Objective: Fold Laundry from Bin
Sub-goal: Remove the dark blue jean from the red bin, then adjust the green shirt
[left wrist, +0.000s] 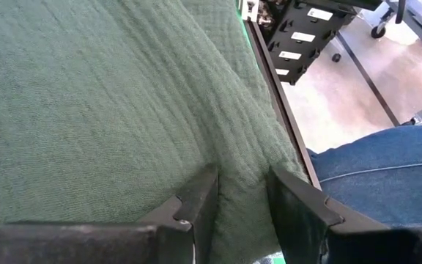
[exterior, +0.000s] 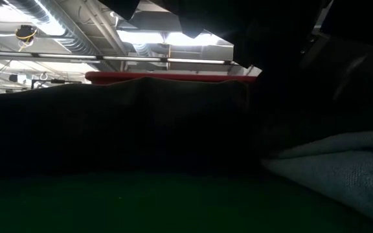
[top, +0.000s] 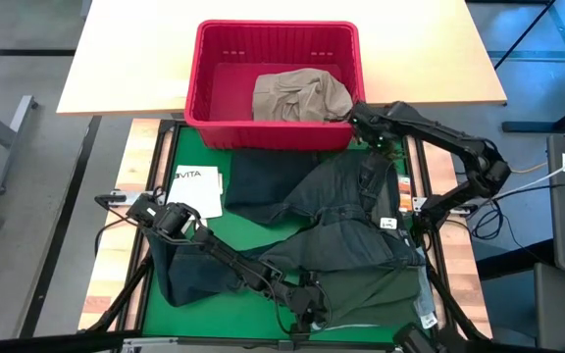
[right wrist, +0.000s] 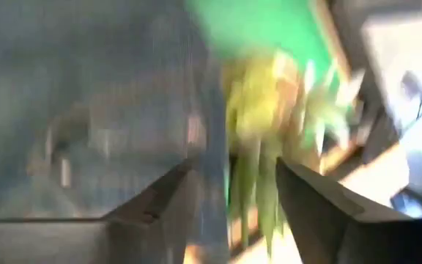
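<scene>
— What's nearest us?
— The left gripper point(top: 305, 312), low in the centre of the high view, fingers point(left wrist: 196, 205) pinched on a fold of the dark green garment point(top: 361, 289). Jeans point(top: 346, 211) lie spread just above it.
— And farther back?
— The right gripper point(top: 361, 123) sits by the red bin point(top: 275, 41) at its lower right corner; whether it's clenched, I can't tell. Only a khaki garment point(top: 300, 96) lies inside the bin.

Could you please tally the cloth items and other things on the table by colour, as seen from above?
Khaki garment, in the red bin: 1
Dark green garment: 1
Denim jeans: 1
White paper card: 1
Red bin: 1
Total: 5
</scene>
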Robot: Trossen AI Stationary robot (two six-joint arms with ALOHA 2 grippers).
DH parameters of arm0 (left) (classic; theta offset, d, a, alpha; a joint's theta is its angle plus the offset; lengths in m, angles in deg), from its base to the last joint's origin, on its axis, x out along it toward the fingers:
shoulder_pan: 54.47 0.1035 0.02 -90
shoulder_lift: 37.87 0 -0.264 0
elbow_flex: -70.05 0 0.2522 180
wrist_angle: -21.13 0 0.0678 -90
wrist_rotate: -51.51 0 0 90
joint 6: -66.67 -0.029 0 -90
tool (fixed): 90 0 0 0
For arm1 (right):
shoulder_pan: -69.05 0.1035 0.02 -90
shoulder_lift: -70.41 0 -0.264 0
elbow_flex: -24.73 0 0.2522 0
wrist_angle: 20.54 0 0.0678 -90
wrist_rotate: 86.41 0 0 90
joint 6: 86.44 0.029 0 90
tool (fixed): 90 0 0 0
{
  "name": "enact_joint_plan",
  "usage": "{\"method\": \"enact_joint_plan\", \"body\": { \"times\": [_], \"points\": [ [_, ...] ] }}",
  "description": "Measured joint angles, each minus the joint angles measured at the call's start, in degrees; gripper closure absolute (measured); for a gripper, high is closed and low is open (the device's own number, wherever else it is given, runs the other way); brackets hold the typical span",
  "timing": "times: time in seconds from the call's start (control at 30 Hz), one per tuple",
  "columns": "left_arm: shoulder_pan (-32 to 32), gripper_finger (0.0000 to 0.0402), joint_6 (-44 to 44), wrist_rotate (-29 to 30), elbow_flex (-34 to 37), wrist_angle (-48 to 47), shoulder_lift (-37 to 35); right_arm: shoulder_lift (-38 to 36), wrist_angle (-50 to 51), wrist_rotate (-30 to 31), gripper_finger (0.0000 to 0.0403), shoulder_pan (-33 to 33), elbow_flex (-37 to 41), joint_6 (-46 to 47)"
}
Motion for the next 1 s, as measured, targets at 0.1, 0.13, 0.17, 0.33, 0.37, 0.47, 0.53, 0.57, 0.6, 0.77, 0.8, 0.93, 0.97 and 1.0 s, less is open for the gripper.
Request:
{"method": "enact_joint_plan", "body": {
  "times": [0.1,0.13,0.17,0.33,0.37,0.47,0.53,0.57,0.6,0.77,0.8,0.93,0.97,1.0],
  "points": [
    [0.0,0.0285,0.0,0.04,0.01,0.0,0.0,-0.22,10.94,-0.89,0.0188,0.0,-5.73,0.69],
    [0.0,0.0285,0.0,0.05,0.02,0.0,0.0,-0.61,14.78,-2.09,0.0184,0.0,-7.39,1.68],
    [0.0,0.0285,0.02,0.07,0.02,0.0,0.0,-1.33,16.69,-3.63,0.0182,0.0,-8.46,2.71],
    [0.0,0.0285,-0.02,0.11,0.02,0.0,0.0,-11.05,14.13,-14.56,0.0182,2.37,-9.51,2.93],
    [0.0,0.0285,-0.02,0.08,0.02,0.0,0.0,-12.97,14.13,-15.87,0.0183,3.13,-9.56,2.97],
    [0.0,0.0285,-0.02,0.11,0.02,0.0,0.0,-18.83,14.26,-17.62,0.0184,6.32,-9.47,5.08],
    [0.05,0.0285,-0.04,0.09,0.02,0.01,0.0,-22.96,14.31,-19.69,0.0184,9.5,-9.36,8.61],
    [0.05,0.0285,-0.04,0.1,0.05,0.02,0.0,-25.01,13.99,-21.38,0.0184,11.21,-8.96,10.04],
    [0.05,0.0285,-0.04,0.09,0.07,0.02,0.0,-26.93,13.73,-22.85,0.0184,12.94,-8.28,11.17],
    [0.04,0.0285,-0.04,0.11,0.07,0.03,-0.02,-36.32,9.01,-31.36,0.0184,25.12,-0.35,21.53],
    [0.05,0.0285,-0.04,0.12,0.07,0.03,-0.02,-38.24,7.2,-31.74,0.0184,28.12,2.02,24.77],
    [0.31,0.0285,-0.04,0.07,0.07,0.03,-0.02,-44.08,-2.32,-31.91,0.0184,40.48,12.19,36.63],
    [0.43,0.0285,-0.02,0.05,0.07,0.02,-0.02,-44.95,-5.7,-31.89,0.0184,43.88,14.57,39.17],
    [0.5,0.0285,-0.01,0.02,0.07,0.03,-0.02,-45.47,-9.51,-31.85,0.0184,47.13,16.91,41.28]
  ]
}}
